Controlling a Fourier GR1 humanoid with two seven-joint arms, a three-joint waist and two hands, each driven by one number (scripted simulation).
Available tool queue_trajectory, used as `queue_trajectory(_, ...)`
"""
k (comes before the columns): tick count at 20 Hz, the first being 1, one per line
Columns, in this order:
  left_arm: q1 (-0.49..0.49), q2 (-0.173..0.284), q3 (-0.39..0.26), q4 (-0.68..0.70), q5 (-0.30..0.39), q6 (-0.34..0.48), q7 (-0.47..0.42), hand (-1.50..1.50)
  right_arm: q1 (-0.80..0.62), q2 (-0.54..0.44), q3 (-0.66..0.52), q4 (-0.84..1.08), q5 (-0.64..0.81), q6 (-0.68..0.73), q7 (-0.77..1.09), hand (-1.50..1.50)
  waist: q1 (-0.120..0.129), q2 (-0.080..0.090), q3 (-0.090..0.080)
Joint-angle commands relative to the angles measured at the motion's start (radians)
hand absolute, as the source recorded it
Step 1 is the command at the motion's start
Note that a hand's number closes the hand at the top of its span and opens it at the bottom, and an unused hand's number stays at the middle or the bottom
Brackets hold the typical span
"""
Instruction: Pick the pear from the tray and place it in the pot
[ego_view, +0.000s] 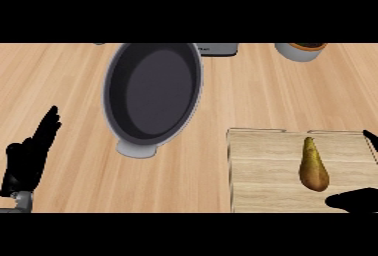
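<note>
Pear (313, 166) lies on the tray (258, 170), toward tray's right side, stem end pointing to the far edge, fat end toward the near edge. Nothing gripping it. Tray is pale wood, sits at tabletop's (59, 75) near-right corner region; its near part runs out of view.

Pot (153, 93) — grey, dark inside, nothing in it — stands mid-tabletop toward the far edge, stubby handle on its near end. Pot and tray apart, bare wood betw. them.

Right hand (354, 200) shows only as dark shapes at the near-right corner, over tray's near-right part, just beside the pear's fat end; a fingertip also pokes in at the right edge further up. Looks spread around the pear w/o closing — not holding it; contact can't be told.

Left hand (29, 155) at tabletop's left edge, fingers straight and up, open, holding nothing, resting.

Far edge: a grey object (218, 49) behind the pot and a grey cup-like thing (303, 51) w/ orange-brown inside — both cut off.
</note>
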Motion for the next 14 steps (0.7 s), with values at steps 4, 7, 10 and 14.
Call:
queue_trajectory(4,-0.063,-0.002,0.032,0.003,-0.031,-0.011,0.078,0.0,-0.191,0.106,0.081,0.149,0.01,0.122,0.084,-1.5,-0.024,-0.004,0.001)
queue_trajectory(7,0.002,-0.014,0.029,-0.068,-0.033,-0.018,0.075,0.0,-0.272,0.108,0.067,0.254,0.023,0.173,0.112,-1.5,-0.018,-0.005,0.002)
queue_trajectory(10,0.03,-0.026,0.053,-0.03,-0.026,-0.042,0.016,0.0,-0.316,0.18,0.127,0.266,0.079,0.169,0.187,-1.5,-0.019,-0.005,0.001)
queue_trajectory(14,0.047,-0.057,0.046,-0.038,-0.065,-0.029,0.007,0.0,-0.34,0.17,0.068,0.37,0.056,0.227,0.105,-1.5,-0.022,-0.005,0.001)
